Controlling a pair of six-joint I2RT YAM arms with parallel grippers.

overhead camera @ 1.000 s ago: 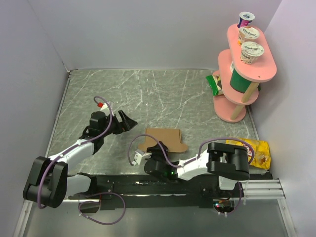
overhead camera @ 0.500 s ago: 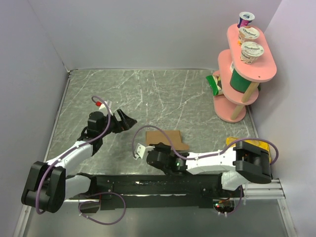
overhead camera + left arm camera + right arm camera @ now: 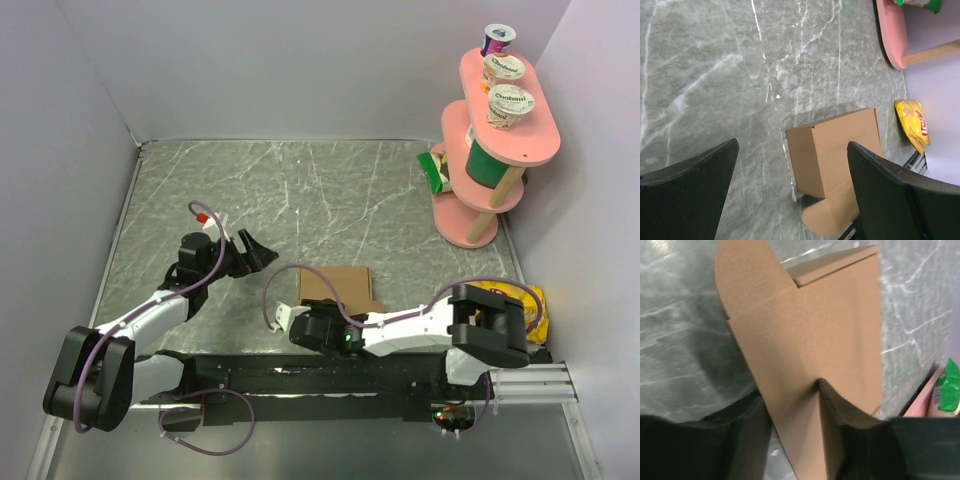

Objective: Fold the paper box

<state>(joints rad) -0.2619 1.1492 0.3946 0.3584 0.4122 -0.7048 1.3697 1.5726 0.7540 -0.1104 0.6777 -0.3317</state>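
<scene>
once gripping the near flap of the paper box (image 3: 335,285), half-formed at lower centre of the top view, the right gripper (image 3: 792,400) should turn it slowly along its crease; the left gripper (image 3: 262,248), jaws wide, hovers just left, free to brace.

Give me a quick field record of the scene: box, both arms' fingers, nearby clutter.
paper box: brown, partly folded, rounded flap loose at its near side
left fingers: wide open, empty, left of box, not touching
right fingers: either side of the near flap; grip unclear
chip bag: yellow, right of box
pink stand: far right corner, yoghurt cups on top
</scene>
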